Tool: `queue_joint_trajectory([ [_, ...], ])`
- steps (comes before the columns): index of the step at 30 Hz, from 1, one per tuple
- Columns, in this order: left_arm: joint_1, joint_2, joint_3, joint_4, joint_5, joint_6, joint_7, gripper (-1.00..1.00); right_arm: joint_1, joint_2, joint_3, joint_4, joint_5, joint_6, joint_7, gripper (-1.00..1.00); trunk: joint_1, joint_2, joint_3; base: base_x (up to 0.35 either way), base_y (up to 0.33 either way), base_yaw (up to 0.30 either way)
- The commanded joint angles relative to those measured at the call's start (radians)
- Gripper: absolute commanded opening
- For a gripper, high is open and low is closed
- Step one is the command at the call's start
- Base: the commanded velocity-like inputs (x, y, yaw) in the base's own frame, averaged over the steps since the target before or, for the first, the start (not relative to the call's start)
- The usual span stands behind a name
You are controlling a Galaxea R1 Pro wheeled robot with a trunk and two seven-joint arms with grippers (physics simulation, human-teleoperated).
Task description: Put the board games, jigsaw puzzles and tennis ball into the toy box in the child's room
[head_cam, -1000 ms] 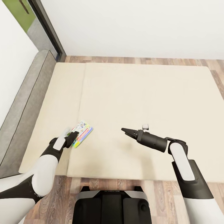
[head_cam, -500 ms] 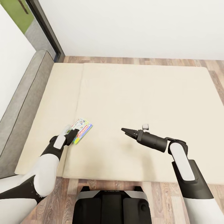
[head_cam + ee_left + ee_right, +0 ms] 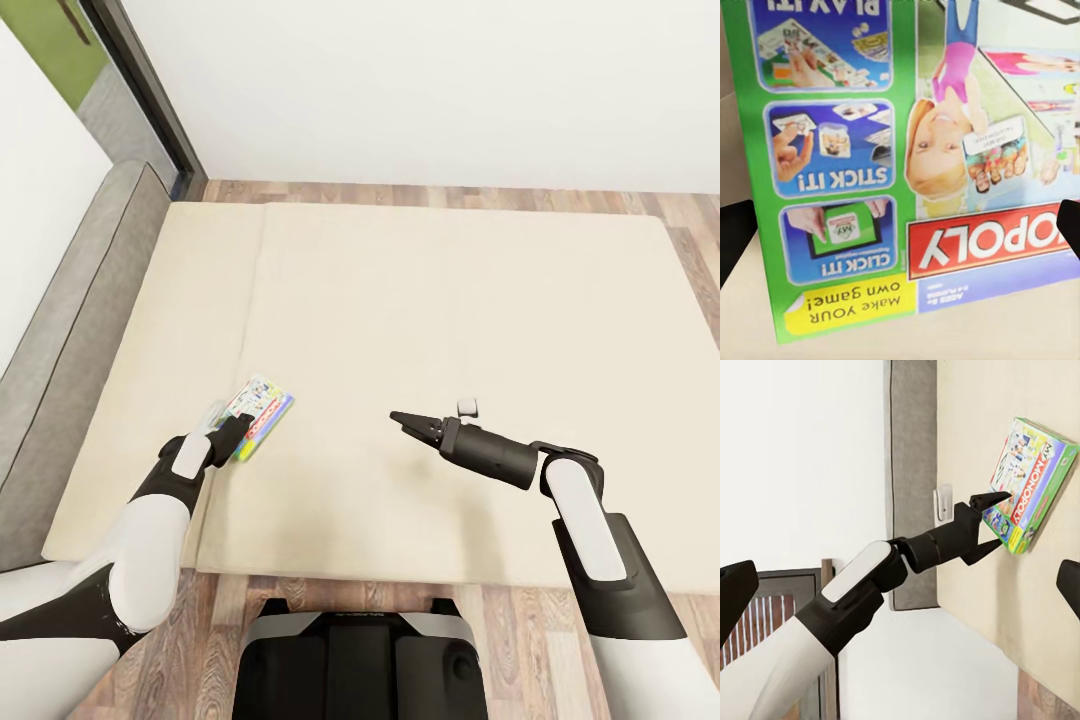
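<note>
Head view: game box [image 3: 259, 414] on near-left part of bed [image 3: 450, 300], lying flat on mattress. Not held: left gripper wide open at one corner, one finger over printed face, other out beside the corner, as seen from right wrist view [image 3: 1003, 521]; actual pad contact hard to confirm. Main risk, judged: closing here would give a corner-only pinch on a flat, wide carton, so likely to pivot or slide out once swung or carried toward table. Also possible: crushing thin cardboard if squeezed hard, or far edge snagging mattress if moved low. Worth gripping nearer mid-edge, or lifting clear before turning. Drop here would only land on bed; a drop further along means wood floor [image 3: 560, 600] and a harder pickup. Right gripper [image 3: 400, 417] empty, tips well apart in its own wrist view, hovering over bed mid-front, well clear of game box; free to support the loose end if needed. Grey bed frame [image 3: 70, 330] on left, close to left elbow's side: something to clip on a wide swing. Writing, left wrist view, upside down on game box [image 3: 907, 172]: "STICK IT!", "CLICK IT!", "Make your own game!", a cropped "PLAY IT!", red banner ending "OPOLY". Right wrist view [image 3: 1031, 484]: "MONOPOLY" readable along the face. Small print under banner too fine to read.
</note>
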Motion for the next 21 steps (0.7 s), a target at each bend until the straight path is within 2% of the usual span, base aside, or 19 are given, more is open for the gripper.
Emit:
queue_joint_trajectory([
  [1, 0.0, -0.001, 0.004, -0.003, 0.011, 0.006, 0.007, 1.0, -0.001, -0.001, 0.0, 0.0, 0.01, 0.001, 0.01, 1.0, 0.0, -0.001, -0.001, 0.0, -0.002, 0.0],
  [12, 0.0, 0.006, 0.003, -0.016, 0.009, 0.014, 0.006, 1.0, -0.001, -0.002, -0.001, 0.0, 0.01, 0.001, 0.009, 1.0, 0.0, -0.001, -0.001, 0.0, 0.0, 0.0],
  [16, 0.001, 0.015, 0.003, -0.056, 0.009, 0.072, 0.006, 1.0, -0.001, -0.002, -0.001, 0.0, 0.01, 0.001, 0.008, 1.0, 0.0, -0.001, -0.001, 0.0, 0.0, 0.0],
  [21, 0.001, 0.036, 0.002, -0.139, 0.008, 0.201, 0.006, 1.0, -0.002, -0.002, -0.001, 0.0, 0.011, 0.001, 0.008, 1.0, 0.0, -0.001, -0.001, 0.0, 0.0, 0.0],
])
